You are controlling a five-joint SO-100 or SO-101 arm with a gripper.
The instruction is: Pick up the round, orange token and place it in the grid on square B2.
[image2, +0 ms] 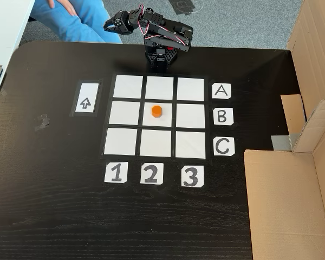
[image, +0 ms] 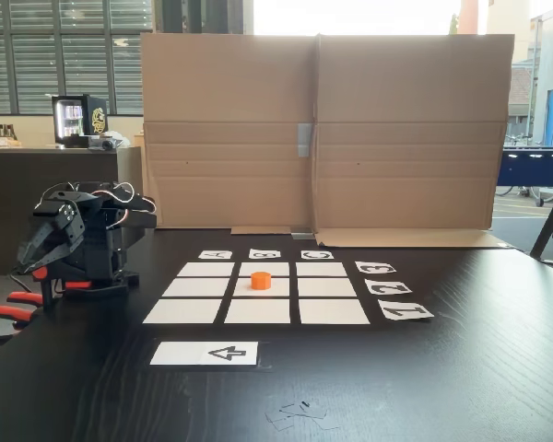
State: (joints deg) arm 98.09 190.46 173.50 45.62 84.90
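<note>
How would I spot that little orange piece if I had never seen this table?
Look at the black wooden table and find the three-by-three grid of white paper rectangles. The small orange cylindrical token stands on the centre cell, the only coloured thing among plain white squares.

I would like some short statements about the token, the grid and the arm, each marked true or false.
1. The small orange cylindrical token rests on the centre white paper cell of the grid. True.
2. The black robot arm's gripper holds the token. False: it is folded back at the table edge, away from the token.
3. The white arrow strip lies outside the grid. True.
4. The brown cardboard wall covers the number cards. False: cards 1, 2, 3 lie uncovered on the black table.
</note>
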